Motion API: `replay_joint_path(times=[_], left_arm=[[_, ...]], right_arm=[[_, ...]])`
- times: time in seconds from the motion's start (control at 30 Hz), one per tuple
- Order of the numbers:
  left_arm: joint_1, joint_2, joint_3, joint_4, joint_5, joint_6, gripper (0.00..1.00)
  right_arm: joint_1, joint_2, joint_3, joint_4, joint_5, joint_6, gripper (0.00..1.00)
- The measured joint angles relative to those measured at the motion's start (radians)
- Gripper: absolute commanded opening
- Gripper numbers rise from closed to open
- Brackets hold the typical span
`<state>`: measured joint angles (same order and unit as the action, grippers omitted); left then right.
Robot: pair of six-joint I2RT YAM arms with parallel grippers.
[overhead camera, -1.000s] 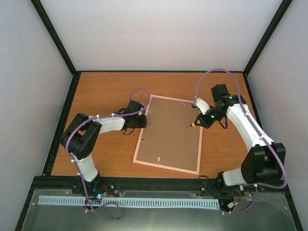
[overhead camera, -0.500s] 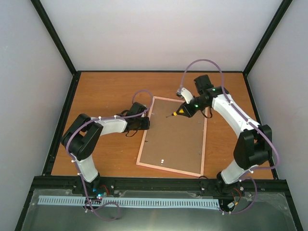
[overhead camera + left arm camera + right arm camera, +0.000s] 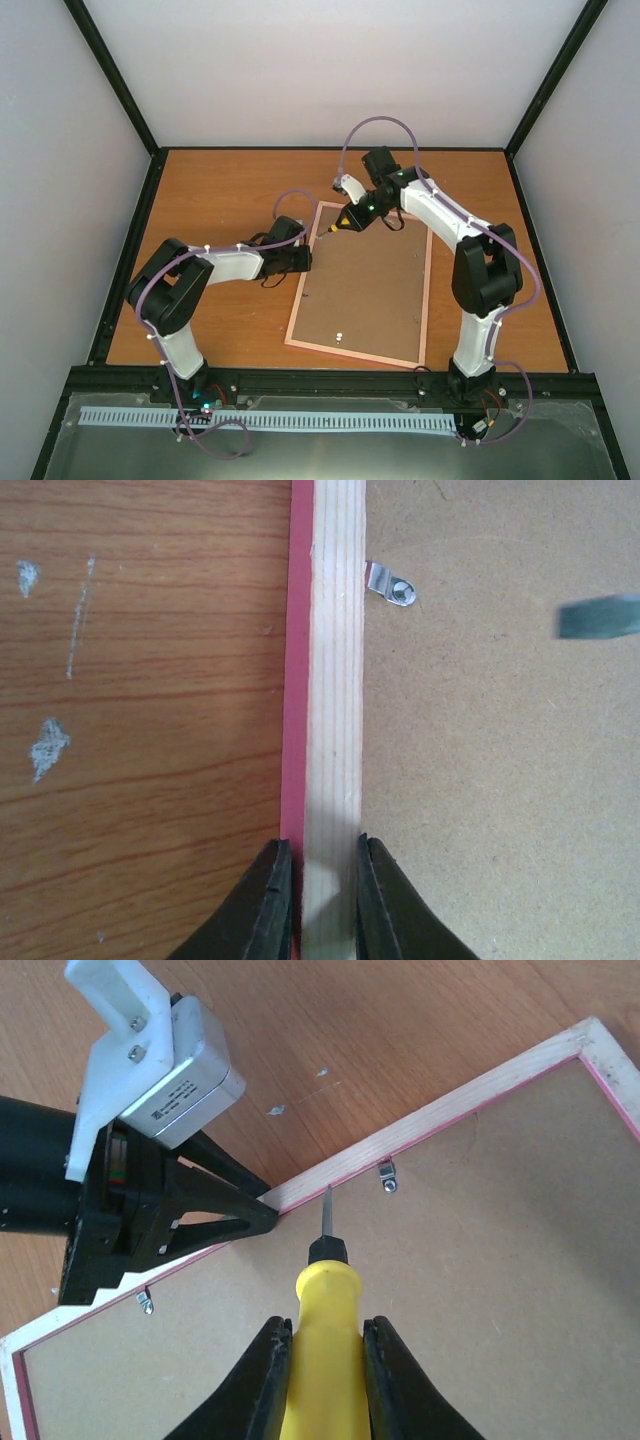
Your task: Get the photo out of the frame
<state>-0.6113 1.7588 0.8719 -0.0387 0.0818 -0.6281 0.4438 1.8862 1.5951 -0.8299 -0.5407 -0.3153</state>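
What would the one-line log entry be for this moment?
frame: face down, backing up | left gripper: shut on frame edge | right gripper: holds screwdriver, tip near clip, not touching | photo: not visible

The frame [image 3: 370, 290] fills the table's [image 3: 220, 190] middle. The left gripper [image 3: 320, 875], clamped on it, blocks its left edge; the right gripper [image 3: 325, 1335] and its screwdriver [image 3: 322, 1300] hang over its far-left corner. The table's far-left corner lies open.

Bright even light w/ soft shadows
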Motion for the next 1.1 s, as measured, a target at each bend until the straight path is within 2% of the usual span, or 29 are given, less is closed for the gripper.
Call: replay_joint_path(times=[0.53, 1.1], left_arm=[[-0.003, -0.017, -0.032, 0.027, 0.000, -0.017, 0.01], [-0.004, -0.031, -0.056, 0.047, -0.004, -0.025, 0.01]], right_arm=[[0.039, 0.092, 0.025, -0.008, 0.076, 0.011, 0.03], [0.043, 0.146, 0.076, -0.006, 0.081, 0.021, 0.03]])
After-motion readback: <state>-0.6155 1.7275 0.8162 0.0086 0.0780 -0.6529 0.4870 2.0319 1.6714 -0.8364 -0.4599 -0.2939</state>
